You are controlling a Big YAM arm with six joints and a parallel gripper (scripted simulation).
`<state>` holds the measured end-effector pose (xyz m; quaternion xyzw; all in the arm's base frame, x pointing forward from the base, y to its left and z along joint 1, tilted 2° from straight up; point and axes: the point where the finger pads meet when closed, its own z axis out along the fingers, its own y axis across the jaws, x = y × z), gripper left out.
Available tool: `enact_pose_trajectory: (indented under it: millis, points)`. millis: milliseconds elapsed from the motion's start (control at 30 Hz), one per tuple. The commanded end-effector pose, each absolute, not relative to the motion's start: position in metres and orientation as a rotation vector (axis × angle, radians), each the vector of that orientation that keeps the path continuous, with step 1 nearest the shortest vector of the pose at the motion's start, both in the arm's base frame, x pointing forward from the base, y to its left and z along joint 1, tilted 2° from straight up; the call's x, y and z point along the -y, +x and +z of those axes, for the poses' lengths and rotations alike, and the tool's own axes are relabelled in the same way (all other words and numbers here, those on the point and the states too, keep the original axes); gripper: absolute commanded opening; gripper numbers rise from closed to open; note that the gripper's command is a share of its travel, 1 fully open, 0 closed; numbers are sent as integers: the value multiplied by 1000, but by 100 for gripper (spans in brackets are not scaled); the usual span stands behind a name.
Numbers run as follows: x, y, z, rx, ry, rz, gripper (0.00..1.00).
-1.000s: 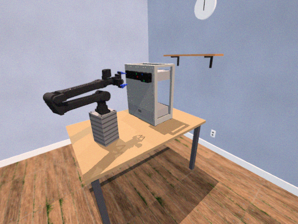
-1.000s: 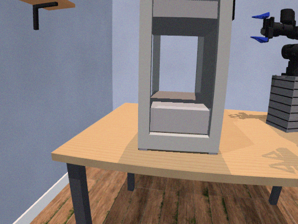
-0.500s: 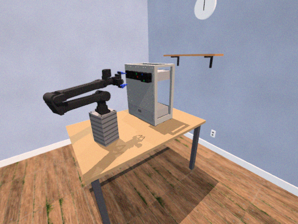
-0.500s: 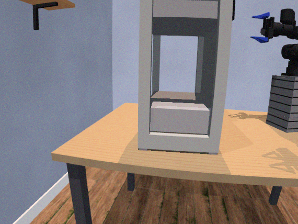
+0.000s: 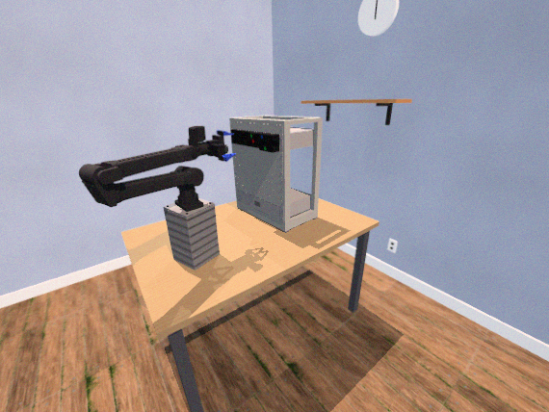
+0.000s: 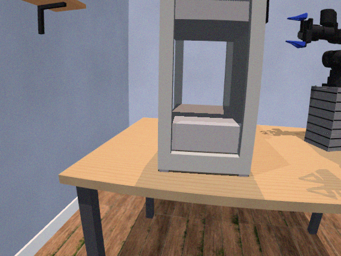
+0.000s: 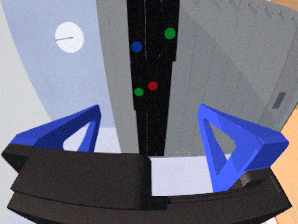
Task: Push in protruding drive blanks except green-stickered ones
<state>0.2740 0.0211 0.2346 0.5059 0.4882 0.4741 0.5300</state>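
The grey rack [image 5: 275, 168] stands on the table's far side, its front facing my arm. A band of black drive blanks [image 5: 255, 140] runs across the top of its front. In the wrist view the blanks [image 7: 153, 76] fill the middle and carry a blue sticker [image 7: 137, 47], a red sticker [image 7: 152, 86] and two green stickers [image 7: 169, 32] [image 7: 139, 91]. How far each blank sticks out I cannot tell. My gripper [image 5: 225, 144] is open and empty, level with the blanks, a short way in front of them and not touching. It also shows in the exterior view [image 6: 296, 30] and the wrist view [image 7: 149, 112].
My arm's ribbed grey base [image 5: 192, 233] stands on the wooden table [image 5: 250, 245], left of the rack. The rack [image 6: 209, 90] has a grey box [image 6: 206, 135] low inside and open sides. A wall shelf [image 5: 356, 102] hangs behind it.
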Motion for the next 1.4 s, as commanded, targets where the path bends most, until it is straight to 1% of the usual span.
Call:
enact_pose_trajectory:
  millis: [0,233,267,300,733,1033,1367]
  points:
    - [-30,287,276,-1124,1161,1186,100]
    - [-34,302,277,-1118,1164,1180,100]
    - [-37,304,263,-1143,1172,1169,100]
    - [-40,309,277,-1124,1161,1187,100]
    - [-63,362,276,-1126,1166,1180,100]
    - [-75,385,275,-1130,1166,1180,100]
    - [-78,391,265,-1146,1175,1168,100]
